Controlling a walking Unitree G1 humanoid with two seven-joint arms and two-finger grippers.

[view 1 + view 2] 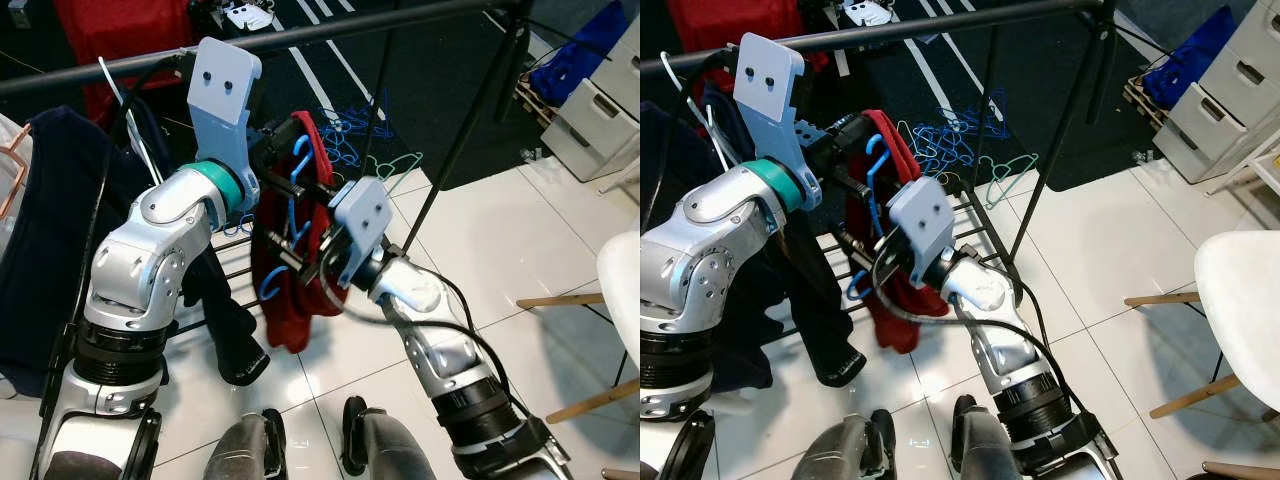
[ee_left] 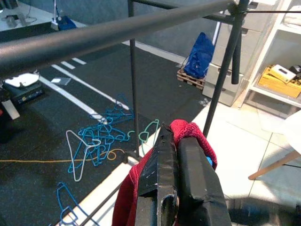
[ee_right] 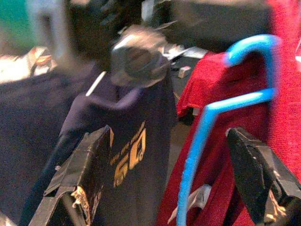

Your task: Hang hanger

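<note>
Two tools are on the job here. The left tool (image 2: 176, 181) has its fingers pressed together on the top of the red garment (image 1: 285, 290) that hangs on the blue hanger (image 1: 293, 200). The right tool (image 3: 174, 174) sits spread apart around the hanger's lower part, not closed on it. The hanger is just below and in front of the black rail (image 2: 117, 35), hook end up and long axis running roughly downward, so I'd guess the hook needs to go up and over the rail, and the left arm is nearer to it.
</note>
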